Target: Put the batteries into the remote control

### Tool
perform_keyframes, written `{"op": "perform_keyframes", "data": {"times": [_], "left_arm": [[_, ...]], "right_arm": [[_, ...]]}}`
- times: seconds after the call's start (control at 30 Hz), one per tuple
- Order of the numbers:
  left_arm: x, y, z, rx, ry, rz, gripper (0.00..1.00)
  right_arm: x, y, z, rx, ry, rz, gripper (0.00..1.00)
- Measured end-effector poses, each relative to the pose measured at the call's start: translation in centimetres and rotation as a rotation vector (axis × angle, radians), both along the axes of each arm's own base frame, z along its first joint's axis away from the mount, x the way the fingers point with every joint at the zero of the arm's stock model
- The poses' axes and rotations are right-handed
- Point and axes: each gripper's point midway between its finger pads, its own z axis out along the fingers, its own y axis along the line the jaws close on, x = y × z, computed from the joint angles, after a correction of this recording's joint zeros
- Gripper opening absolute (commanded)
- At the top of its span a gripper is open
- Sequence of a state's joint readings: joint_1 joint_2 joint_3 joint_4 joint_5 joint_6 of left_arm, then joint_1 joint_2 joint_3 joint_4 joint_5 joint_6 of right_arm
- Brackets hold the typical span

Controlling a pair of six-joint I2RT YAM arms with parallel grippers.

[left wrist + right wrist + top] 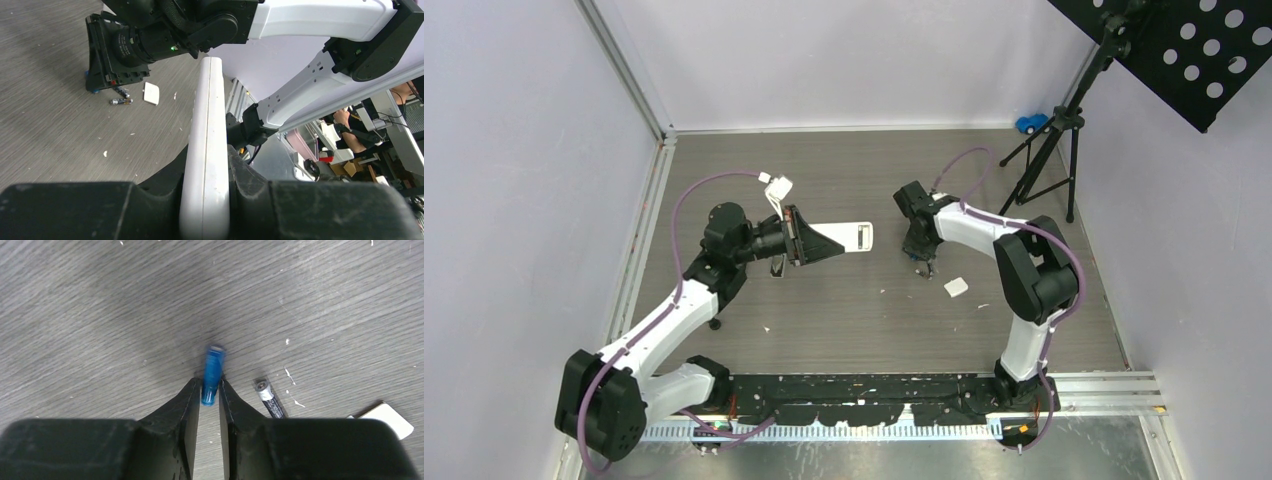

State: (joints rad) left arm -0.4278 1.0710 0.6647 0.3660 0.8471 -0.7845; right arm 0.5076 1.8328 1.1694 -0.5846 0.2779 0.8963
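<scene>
My left gripper is shut on the near end of a white remote and holds it above the table, its far end pointing right. In the left wrist view the remote stands on edge between my fingers. My right gripper points down at the table, to the right of the remote. Its fingertips pinch a small blue battery-sized cylinder lying on the table. A dark battery with a silvery end lies just right of my right fingers. Two dark batteries show beside the right gripper in the left wrist view.
A small white cover piece lies right of the right gripper; it also shows in the left wrist view and the right wrist view. A black stand tripod and a blue toy are at the back right.
</scene>
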Motion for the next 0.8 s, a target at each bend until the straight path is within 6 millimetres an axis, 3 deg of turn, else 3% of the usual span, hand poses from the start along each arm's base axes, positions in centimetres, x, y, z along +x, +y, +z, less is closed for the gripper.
{"op": "perform_keyframes", "data": {"times": [0.07,0.17,0.3,0.4,0.6,0.7,0.8], "left_arm": [[0.0,0.0,-0.1,0.004,-0.001,0.005,0.00],[0.1,0.1,0.0,0.006,-0.002,0.013,0.00],[0.2,0.2,-0.1,0.009,0.001,0.025,0.00],[0.4,0.3,-0.3,0.017,0.009,0.044,0.00],[1.5,1.4,-0.8,0.058,0.014,0.163,0.00],[2.3,2.3,-1.3,0.091,0.021,0.246,0.00],[2.8,3.0,-1.4,0.112,0.016,0.308,0.00]], "right_arm": [[0.0,-0.1,0.0,-0.008,0.001,0.000,0.09],[0.0,-0.2,0.0,-0.013,0.000,0.005,0.02],[0.3,0.3,0.2,0.004,-0.032,0.066,0.00],[-0.6,1.3,1.0,0.025,-0.058,0.176,0.00],[-2.7,4.1,5.6,0.146,-0.198,0.377,0.01],[-3.4,3.8,7.1,0.177,-0.218,0.342,0.02],[-4.4,3.5,6.9,0.179,-0.173,0.257,0.05]]}}
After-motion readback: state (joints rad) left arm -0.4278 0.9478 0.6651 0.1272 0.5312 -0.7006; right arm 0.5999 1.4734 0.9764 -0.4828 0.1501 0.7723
